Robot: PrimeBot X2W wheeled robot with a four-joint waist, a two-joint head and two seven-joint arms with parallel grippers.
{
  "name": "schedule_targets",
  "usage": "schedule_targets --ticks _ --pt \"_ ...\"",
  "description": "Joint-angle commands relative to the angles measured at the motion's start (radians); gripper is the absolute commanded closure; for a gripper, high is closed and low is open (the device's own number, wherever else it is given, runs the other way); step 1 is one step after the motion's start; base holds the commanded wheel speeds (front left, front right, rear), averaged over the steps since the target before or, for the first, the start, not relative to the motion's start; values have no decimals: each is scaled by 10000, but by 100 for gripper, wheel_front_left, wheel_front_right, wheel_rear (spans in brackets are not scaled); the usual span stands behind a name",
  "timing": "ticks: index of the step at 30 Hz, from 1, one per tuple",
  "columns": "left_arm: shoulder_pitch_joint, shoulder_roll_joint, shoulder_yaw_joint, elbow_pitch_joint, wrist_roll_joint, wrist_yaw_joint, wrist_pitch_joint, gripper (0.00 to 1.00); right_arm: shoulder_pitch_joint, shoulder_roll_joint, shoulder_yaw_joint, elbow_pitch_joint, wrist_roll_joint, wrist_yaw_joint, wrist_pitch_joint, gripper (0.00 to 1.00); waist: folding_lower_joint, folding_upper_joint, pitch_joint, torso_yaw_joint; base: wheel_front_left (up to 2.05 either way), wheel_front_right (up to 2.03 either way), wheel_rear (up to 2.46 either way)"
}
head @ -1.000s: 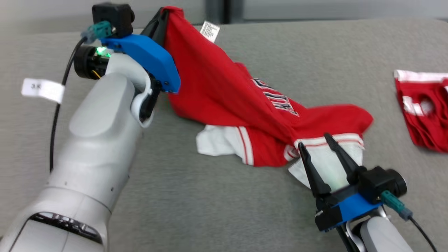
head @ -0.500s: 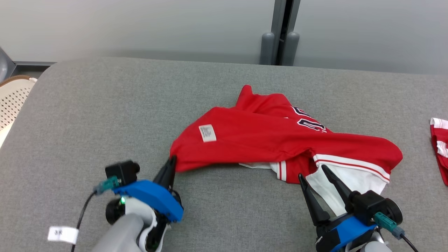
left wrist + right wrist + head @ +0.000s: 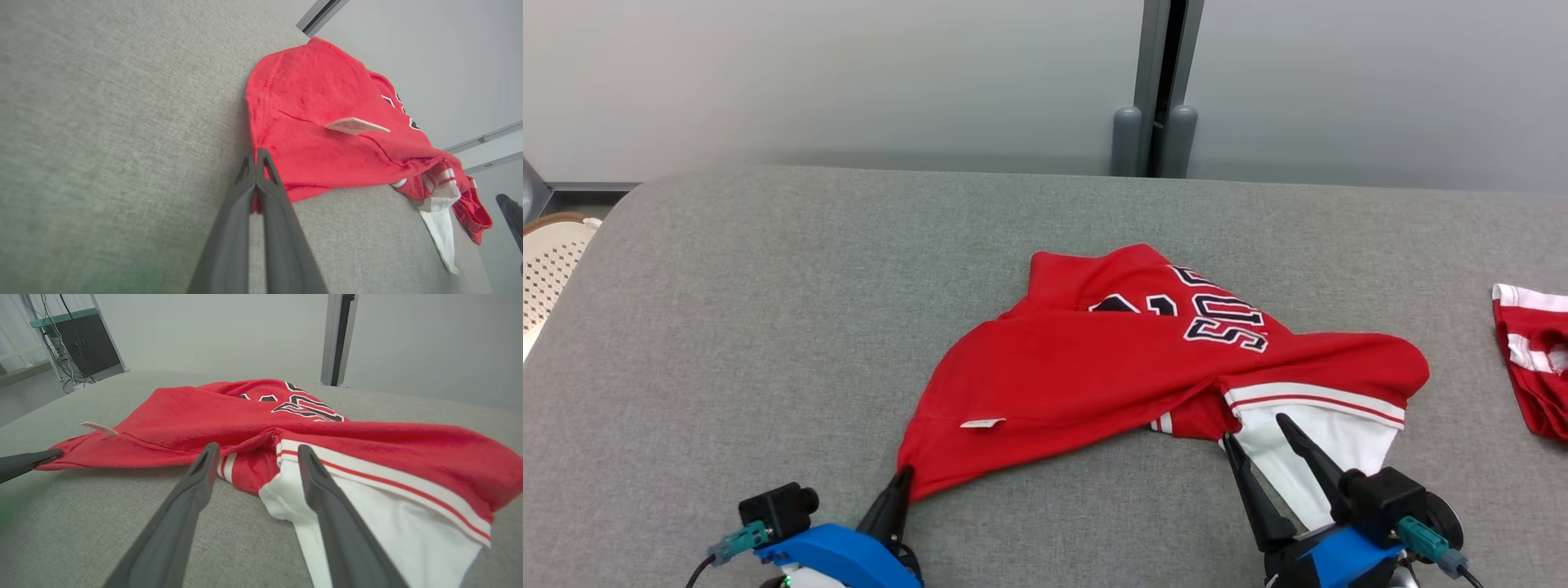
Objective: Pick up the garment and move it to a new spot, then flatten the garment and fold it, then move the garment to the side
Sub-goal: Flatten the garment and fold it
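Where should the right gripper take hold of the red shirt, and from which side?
Grip the white part at its near edge, coming from the near side, low. It sticks out flat from the red shirt, right ahead of the open right gripper.

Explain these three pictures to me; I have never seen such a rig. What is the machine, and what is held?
A two-armed robot works at a grey padded surface. One picture looks down from its head; the other two look along each arm's jaws from the wrists. A crumpled red garment with a white part lies there, and another red piece at the right edge. The left jaws are shut on the garment's near corner. The right jaws stand open over the white part, gripping nothing.
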Motion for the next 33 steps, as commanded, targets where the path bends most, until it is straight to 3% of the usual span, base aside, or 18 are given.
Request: schedule_targets --ticks 1,5,12,16,22,33 --pt "-82 188 217 317 298 -11 -119 0 115 67 -136 -70 -91 0 -26 0 1 0 -79 -103 0 0 0" --pt "-471 229 1237 580 1319 118 -166 0 183 203 -466 -204 -271 0 -26 0 1 0 -134 -206 0 0 0" --pt "208 -210 3778 -409 5305 1091 -164 0 270 670 -1604 -632 -1117 0 -26 0 1 0 -224 -543 0 0 0" --pt "861 -636 4617 -1165 7346 1305 -168 0 509 838 -2141 -490 -1575 0 -26 0 1 0 -362 -693 0 0 0" --pt "1689 -1347 5350 -1197 8800 987 -169 0 818 931 -2421 18 -1847 0 -28 0 1 0 -506 -825 0 0 0" --pt "1729 -1992 6359 -1004 9867 269 -170 0 595 935 -2317 439 -1403 0 -26 0 1 0 -419 -790 0 0 0"
